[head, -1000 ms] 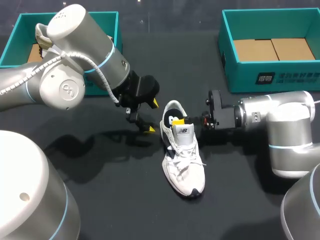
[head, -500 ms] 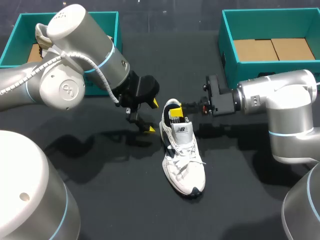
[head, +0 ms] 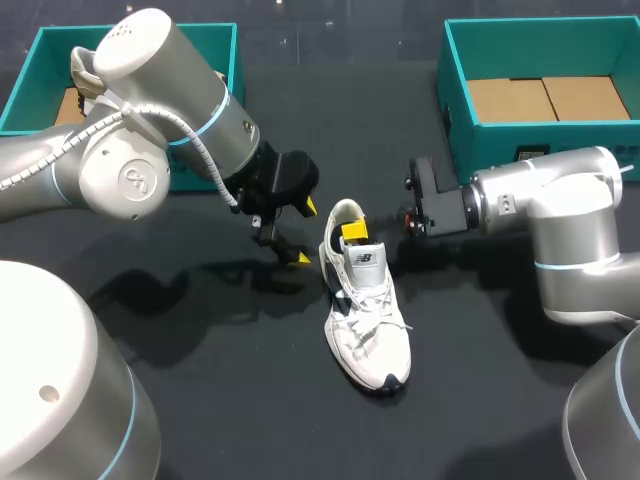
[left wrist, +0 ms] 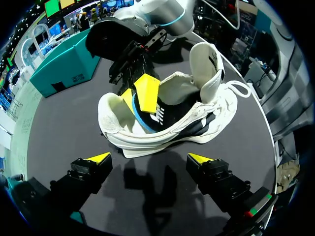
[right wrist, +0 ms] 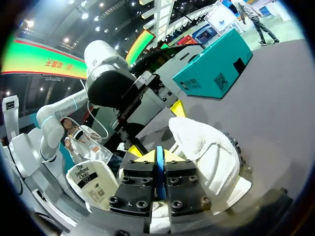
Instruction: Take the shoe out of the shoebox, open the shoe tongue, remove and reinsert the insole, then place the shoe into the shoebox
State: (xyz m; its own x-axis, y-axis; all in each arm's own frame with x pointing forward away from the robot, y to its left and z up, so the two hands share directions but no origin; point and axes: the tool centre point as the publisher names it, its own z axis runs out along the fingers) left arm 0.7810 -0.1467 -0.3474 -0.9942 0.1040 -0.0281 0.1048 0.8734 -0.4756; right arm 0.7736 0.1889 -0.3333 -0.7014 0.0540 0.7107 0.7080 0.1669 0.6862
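A white sneaker (head: 366,318) lies on the black table, heel toward the back, tongue (head: 366,260) raised. My right gripper (head: 352,232) comes in from the right with its yellow tips in the shoe's opening. In the right wrist view my right gripper (right wrist: 158,155) is shut on the thin blue edge of the insole (right wrist: 159,169), next to the padded heel collar (right wrist: 209,150). My left gripper (head: 305,233) stands open just left of the heel, touching nothing. In the left wrist view the shoe (left wrist: 197,110) lies ahead of my open left gripper (left wrist: 150,158), with the right gripper (left wrist: 143,92) inside it.
A teal shoebox (head: 540,150) with a cardboard floor stands at the back right. Another teal box (head: 215,45) at the back left is partly hidden by my left arm. The table in front of the shoe is bare.
My right gripper opened briefly inside the shoe and shut again on the insole edge, and its wrist shifted a little on the level. The left arm and the shoe stayed put.
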